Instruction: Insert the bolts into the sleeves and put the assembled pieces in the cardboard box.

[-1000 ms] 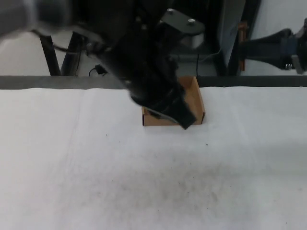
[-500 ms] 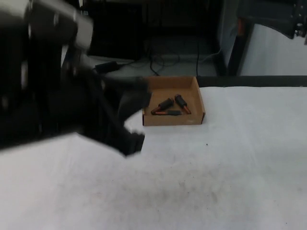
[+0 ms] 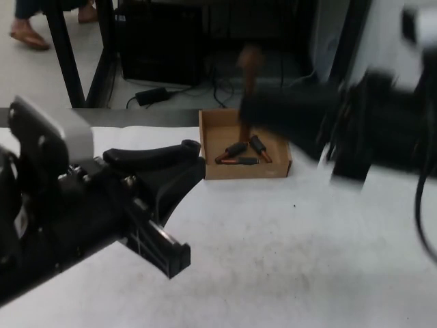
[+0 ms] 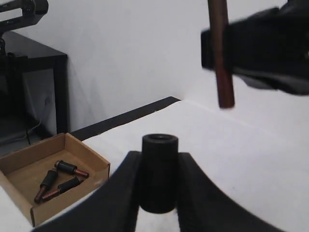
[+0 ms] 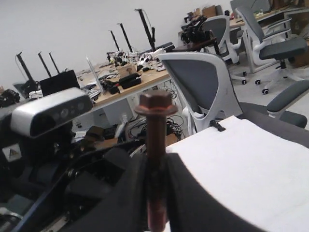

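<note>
Cloth [image 3: 293, 260] is covering the bench, white and lightly smudged toward the near side. Both arms are hanging above it: the left arm [image 3: 68, 219] is sitting low at the near left, and the right arm [image 3: 369, 130] is stretching in from the right, blurred, over the far part of the bench. The box [image 3: 246, 171] is standing at the far edge of the cloth, between the two arms, and three assembled pieces [image 3: 239, 154] are lying loose inside it, close together. The left gripper [image 4: 158, 164] is clamping a black sleeve [image 4: 159, 174] upright between its fingers, with the sleeve's open mouth facing up and the fingers pressing on both of its sides. The right gripper [image 5: 155, 169] is pinching a reddish bolt [image 5: 155, 145] by the shank, narrowly parted around it, with the hex head sticking up above the fingers. In the left wrist view the bolt [image 4: 220, 53] is hanging upright above the sleeve and off to one side, apart from it.
</note>
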